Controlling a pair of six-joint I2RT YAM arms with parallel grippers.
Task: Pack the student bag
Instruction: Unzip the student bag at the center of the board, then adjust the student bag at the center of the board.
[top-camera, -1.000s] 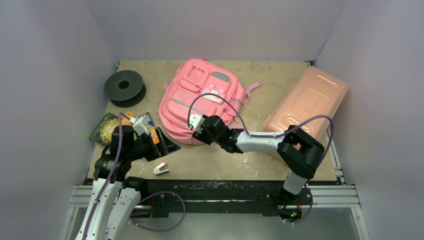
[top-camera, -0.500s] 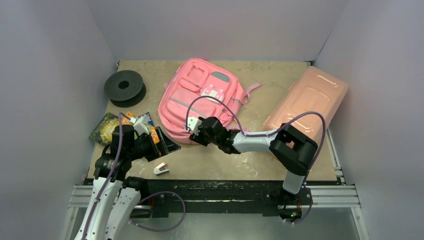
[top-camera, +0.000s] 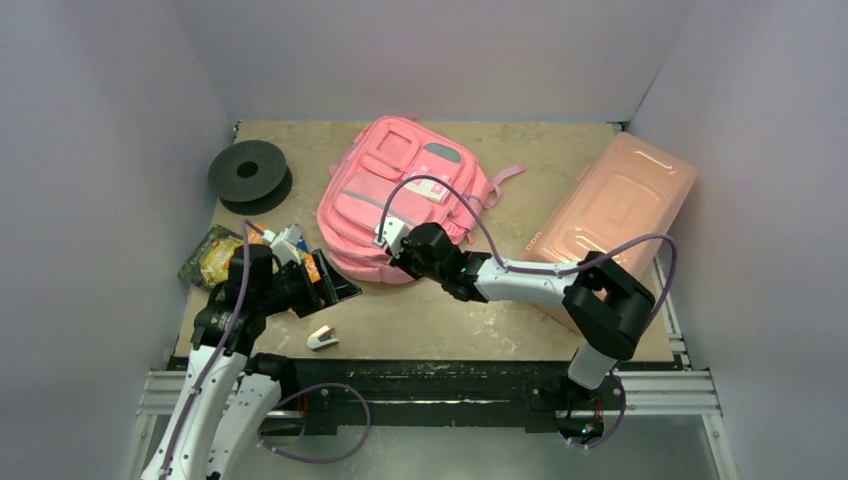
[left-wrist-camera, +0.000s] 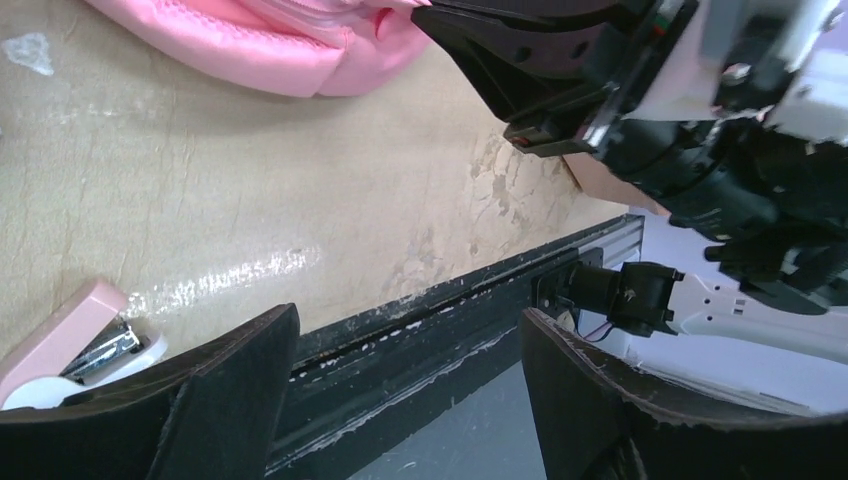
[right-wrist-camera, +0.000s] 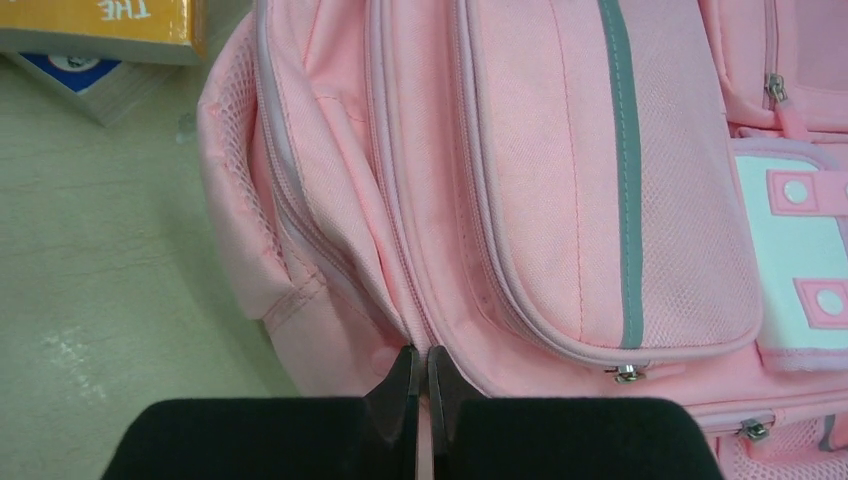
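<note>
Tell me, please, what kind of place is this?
Probably a lab robot test booth: left arm and right arm bolted to a metal rail, plain walls around a small tabletop, a pink backpack laid out.

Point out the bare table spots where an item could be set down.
Free: the near table strip between the pink stapler and the right arm's base; the back patch between the student bag and the salmon box. Crowded: the left front, with books and a snack packet by the left tool.

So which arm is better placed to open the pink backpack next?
Probably right: the right gripper is shut at the backpack zipper seam; the left gripper is open, over by the stapler.
</note>
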